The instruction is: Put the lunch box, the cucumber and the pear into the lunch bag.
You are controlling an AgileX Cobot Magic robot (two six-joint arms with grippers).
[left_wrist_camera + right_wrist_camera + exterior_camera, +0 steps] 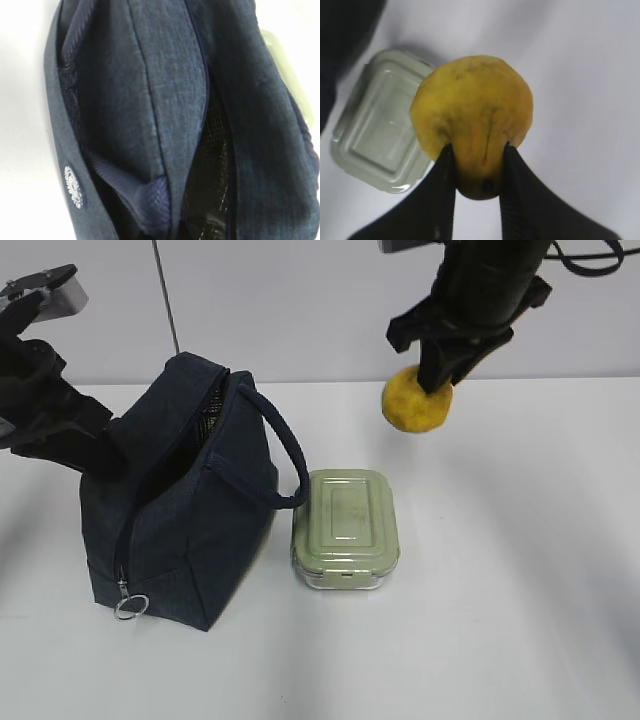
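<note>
I've got the right gripper (432, 375) clamped on the pear (417, 405), lifted clear of the white table (520, 570), up toward the back and right of the lunch box (346, 530). In the right wrist view the two black fingers (445, 170) pinch the pear (472, 122) at its narrow end; that end sits between the fingers, the fat end points away from the gripper and down at the table. So its long axis runs roughly in line with the fingers, close to vertical in the exterior view.

Lunch box stands flat on the table, sage lid up, just beside the lunch bag (185, 510) on the bag's right; the bag's loop handle (285, 455) curves over toward the box's far-left corner, can't tell if it touches. The box's long axis runs front to back in the exterior view. In the right wrist view the lunch box (377, 142) lies below and left of the pear.

Lunch bag stands upright, left of centre, zipper gaping along the top, ring pull (130, 606) hanging at the lower front corner. Its long axis runs front to back, angled slightly.

Left gripper (95, 455) is at the bag's left side against the fabric; I can't see its jaws in any view, but it is closed. Left wrist view shows mostly the lunch bag (150, 100) fabric and dark opening, with some table and an edge of the lunch box.
</note>
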